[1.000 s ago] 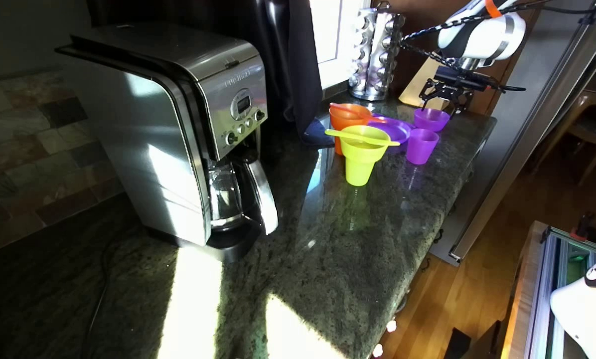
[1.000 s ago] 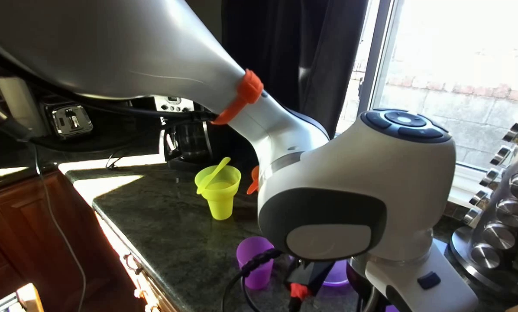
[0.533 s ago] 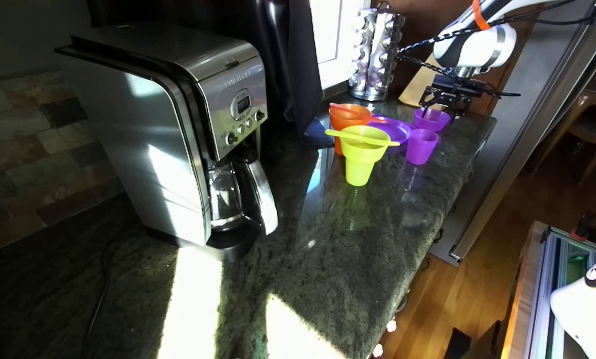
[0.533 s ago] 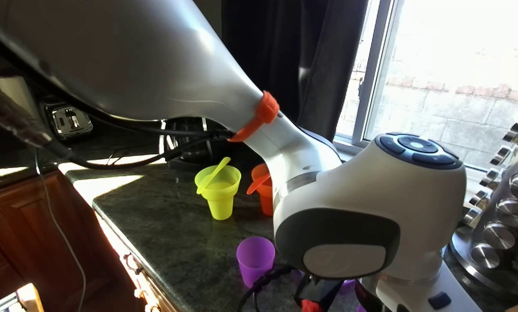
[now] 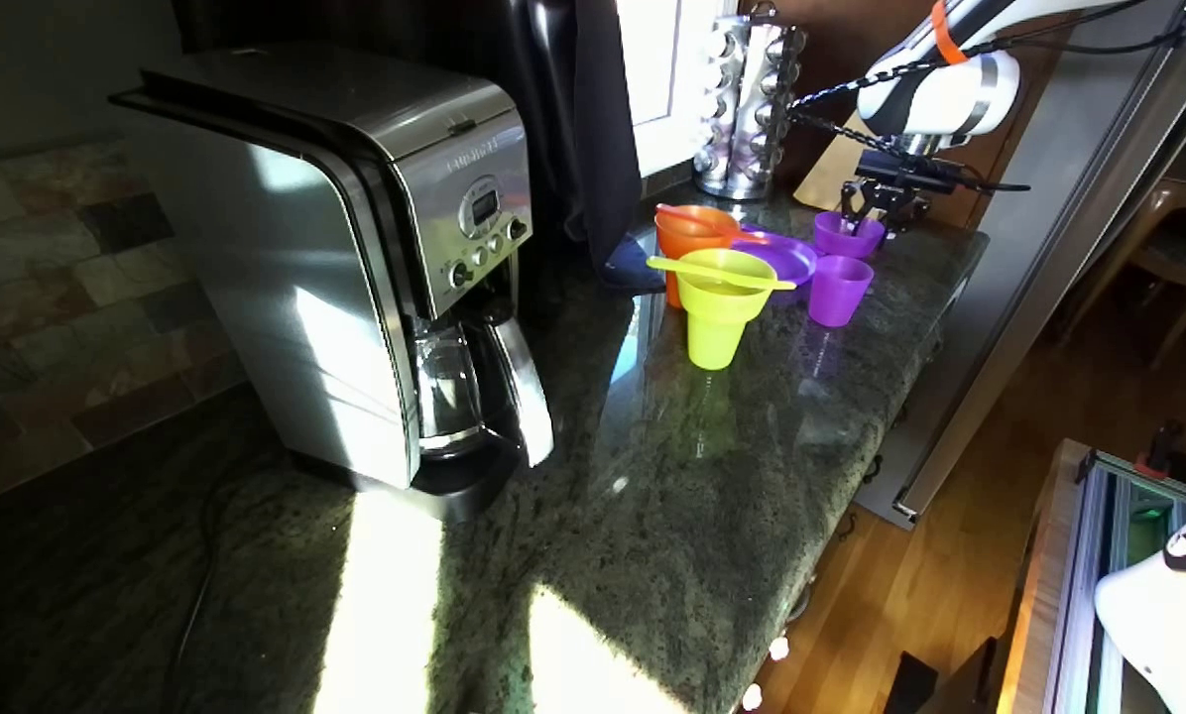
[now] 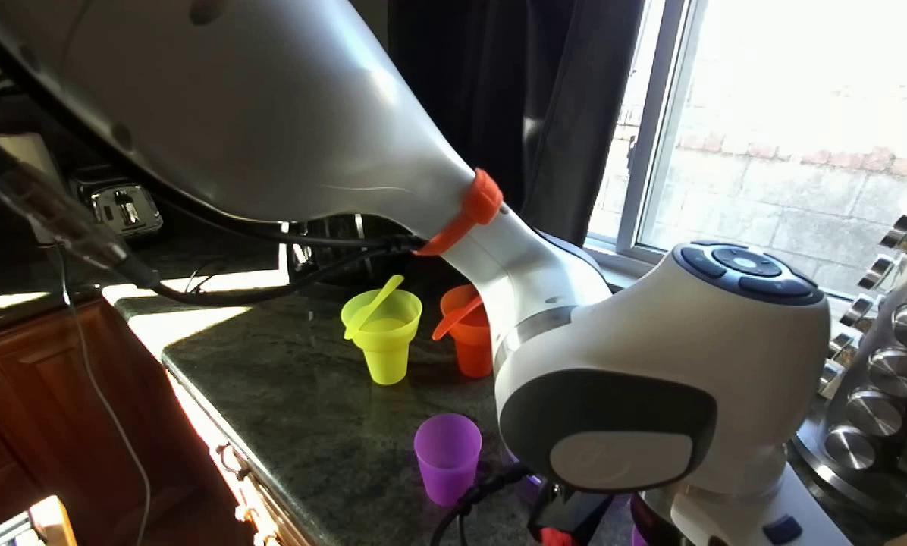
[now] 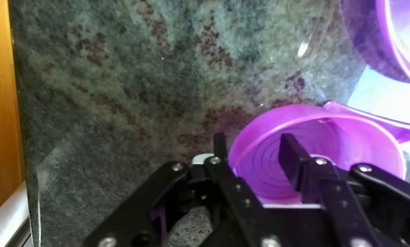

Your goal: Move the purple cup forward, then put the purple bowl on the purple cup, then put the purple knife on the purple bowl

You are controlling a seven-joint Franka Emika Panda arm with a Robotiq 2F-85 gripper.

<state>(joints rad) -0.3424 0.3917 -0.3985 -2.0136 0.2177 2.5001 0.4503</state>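
The purple bowl (image 7: 314, 137) sits on the counter, its wall passing between my gripper's (image 7: 254, 139) parted fingers. One finger (image 7: 220, 145) is outside, close against the wall; the other finger (image 7: 290, 157) is inside, a gap away from it. In an exterior view the gripper (image 5: 869, 210) reaches down into the bowl (image 5: 848, 236). The purple cup stands upright just in front of the bowl in an exterior view (image 5: 841, 291), and it also shows in an exterior view (image 6: 447, 462). A thin purple strip (image 7: 373, 120) lies by the bowl's rim; whether it is the purple knife I cannot tell.
A purple plate (image 5: 786, 263) adjoins the bowl's side. Near it stand a yellow-green cup (image 5: 717, 332) topped by a bowl and utensil, and an orange stack (image 5: 677, 248). A spice rack (image 5: 747, 109) rises behind, and the counter's edge (image 7: 20, 137) runs close by.
The gripper has come down and its fingers have drawn closer together around the bowl's wall. The bowl has shifted slightly left in an exterior view, towards the plate. The cup has stayed put.
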